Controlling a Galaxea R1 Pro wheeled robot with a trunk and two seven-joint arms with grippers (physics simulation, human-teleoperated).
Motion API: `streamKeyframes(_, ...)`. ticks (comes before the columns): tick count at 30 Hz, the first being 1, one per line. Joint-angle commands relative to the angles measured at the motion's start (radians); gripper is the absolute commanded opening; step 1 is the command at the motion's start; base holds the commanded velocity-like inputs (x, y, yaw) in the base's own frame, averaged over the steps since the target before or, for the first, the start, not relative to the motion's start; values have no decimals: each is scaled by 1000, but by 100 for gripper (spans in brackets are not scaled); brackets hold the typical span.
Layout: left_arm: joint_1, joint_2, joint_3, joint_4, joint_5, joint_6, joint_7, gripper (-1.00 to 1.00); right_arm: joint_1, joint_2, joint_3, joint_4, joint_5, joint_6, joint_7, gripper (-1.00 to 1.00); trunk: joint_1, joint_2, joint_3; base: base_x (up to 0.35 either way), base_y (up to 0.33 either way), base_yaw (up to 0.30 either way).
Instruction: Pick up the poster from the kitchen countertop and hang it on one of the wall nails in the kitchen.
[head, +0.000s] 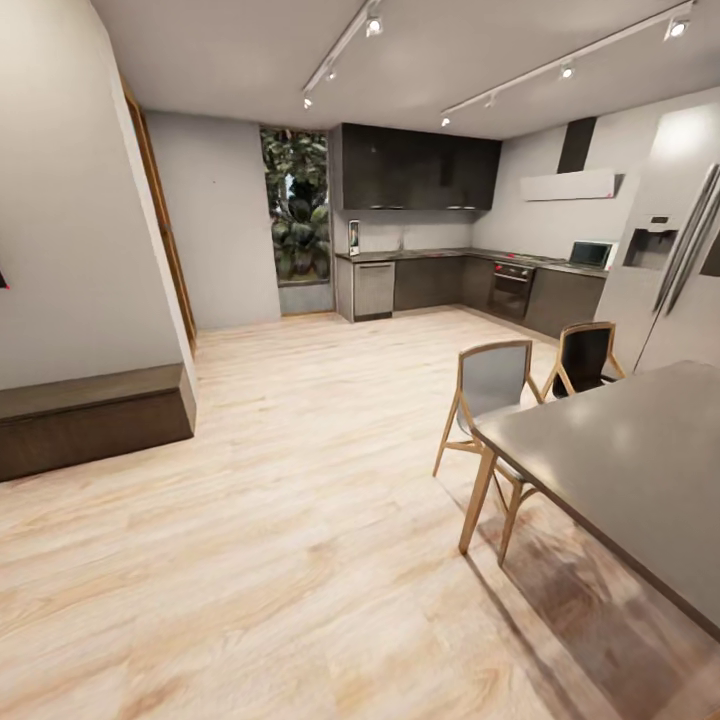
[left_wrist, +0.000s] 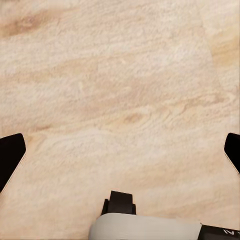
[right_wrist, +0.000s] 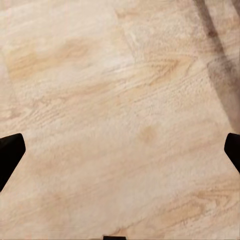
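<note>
Head view takes in an open room with a pale wood floor (head: 300, 480) running to a kitchen at the far wall. There the kitchen counter (head: 440, 254), a dark L-shaped slab, tops dark base cabinets (head: 428, 282) and carries a small upright rectangle with a pale border at its left end, likely the poster (head: 354, 237), though it is too small to make out any picture on it. One built-in oven (head: 510, 288) sits under the counter's right run, one microwave (head: 590, 254) stands on top, and one block of dark wall cupboards (head: 418, 168) hangs above. A tall silver fridge (head: 672, 260) stands at the right. Near the camera one grey dining table (head: 640, 470) fills the lower right, with two wooden-legged chairs beside it: a grey chair (head: 492, 385) and a black chair (head: 584, 358). One window with green foliage (head: 296, 205) lies left of the kitchen, and one dark low bench (head: 90, 415) runs along the left wall. Two light tracks (head: 340, 45) cross the ceiling. In the left wrist view the left gripper (left_wrist: 120, 152) has its jaws spread wide over bare floor planks, two dark fingertips (left_wrist: 10, 155) at the frame's edges, nothing between them. In the right wrist view the right gripper (right_wrist: 120, 152) likewise has its jaws spread apart above the floor, holding nothing.
</note>
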Motion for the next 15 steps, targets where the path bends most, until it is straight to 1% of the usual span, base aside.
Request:
streamKeyframes(1,0,0,1,-1,0,-2,0,100,-1,-1,4,1,3,-3,0,100,1,0,-1,338,76,0)
streamKeyframes(15,0,0,1,-1,0,-2,0,100,-1,-1,4,1,3,-3,0,100,1,0,-1,338,77,0)
